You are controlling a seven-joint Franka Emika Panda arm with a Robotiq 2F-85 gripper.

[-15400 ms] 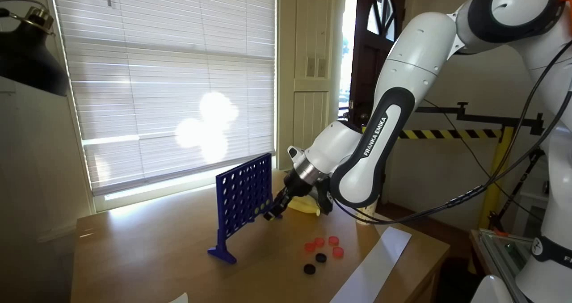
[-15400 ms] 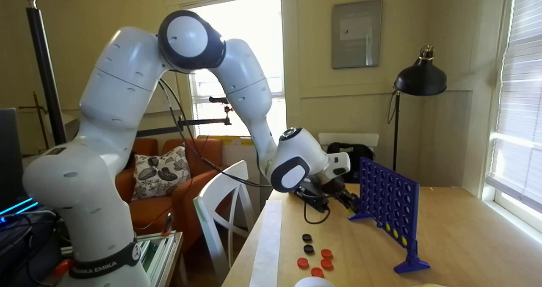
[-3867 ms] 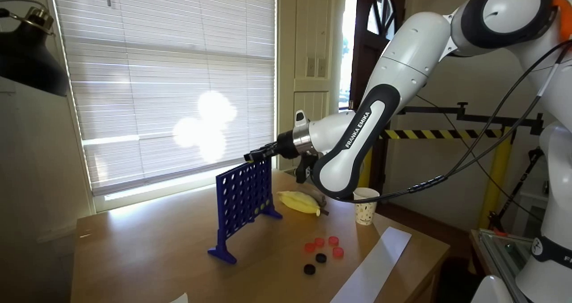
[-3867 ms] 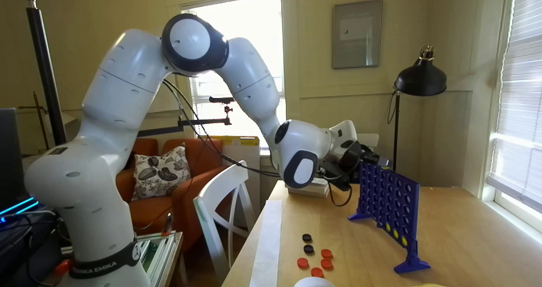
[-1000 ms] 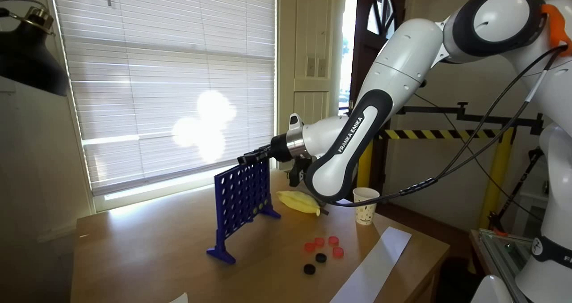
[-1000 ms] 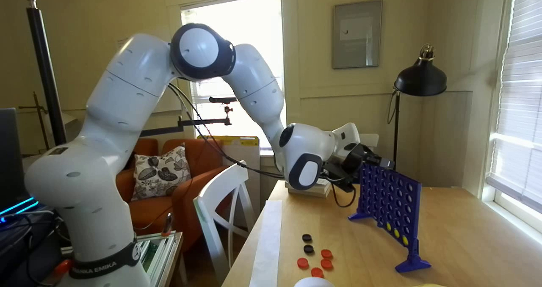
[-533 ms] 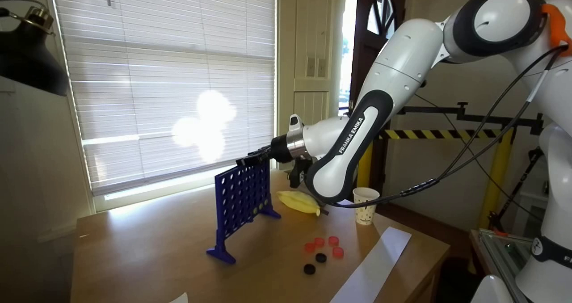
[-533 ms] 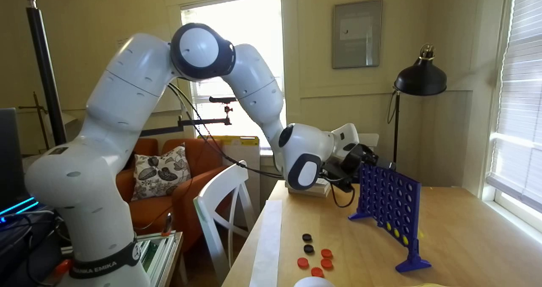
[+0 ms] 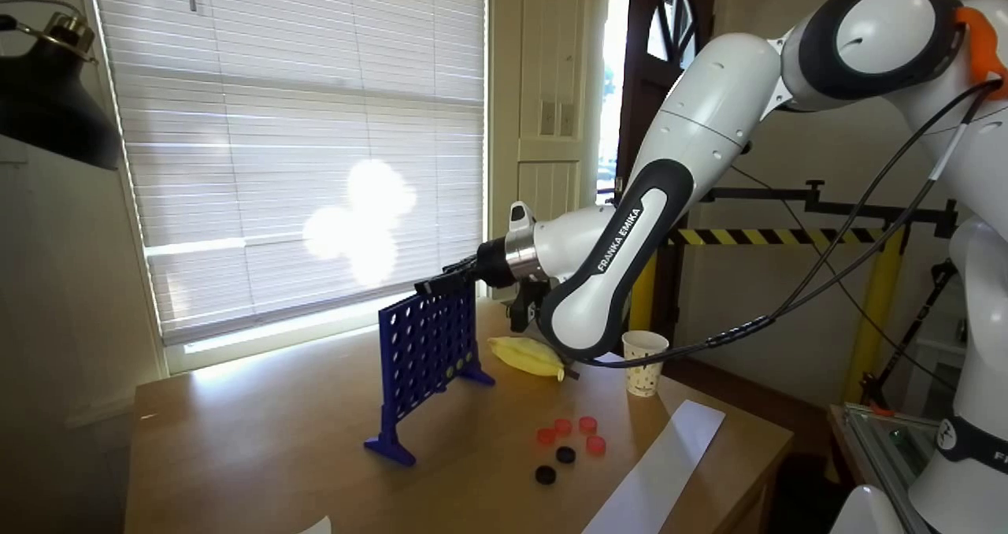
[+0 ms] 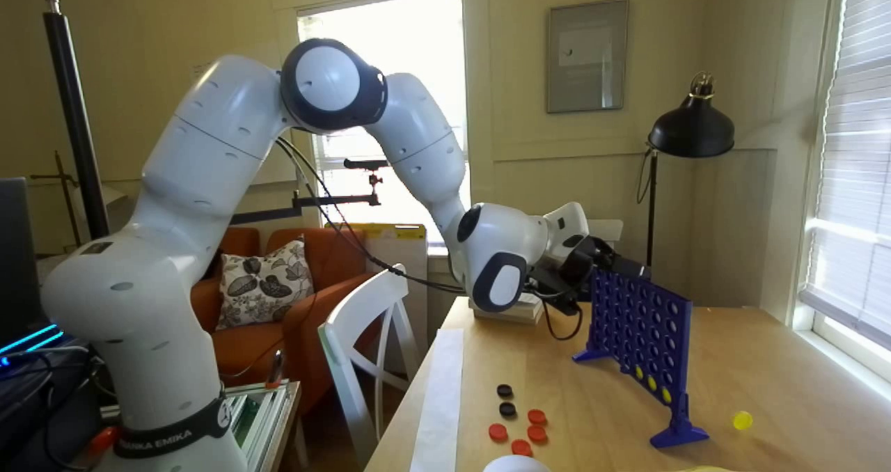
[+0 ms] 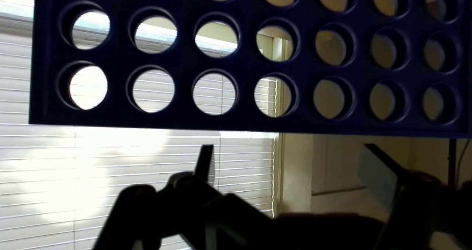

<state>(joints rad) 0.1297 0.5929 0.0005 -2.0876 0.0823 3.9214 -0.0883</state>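
Observation:
My gripper (image 11: 288,145) is open, its fingers (image 11: 379,172) spread wide with nothing between them. It sits at the top edge of an upright blue grid frame (image 10: 640,326) with rows of round holes; whether it touches that edge I cannot tell. In an exterior view, several yellow discs show low in the frame, one yellow disc (image 10: 652,383) among them. A loose yellow disc (image 10: 742,420) is on the tabletop past the frame's foot. Red discs (image 10: 537,434) and two black discs (image 10: 507,410) lie on the table on the robot's side of the frame.
A yellow banana-like item (image 9: 528,356) and a patterned paper cup (image 9: 642,376) are on the wooden table (image 9: 260,447). A white strip (image 9: 657,467) runs along the table's edge. Blinds (image 9: 299,124) cover the window behind, and a white chair (image 10: 369,340) stands beside the table.
Earlier the gripper rose from low beside the frame to its top edge, with yellow at its tips. Over the last second the jaws opened, and a yellow disc has dropped onto the table.

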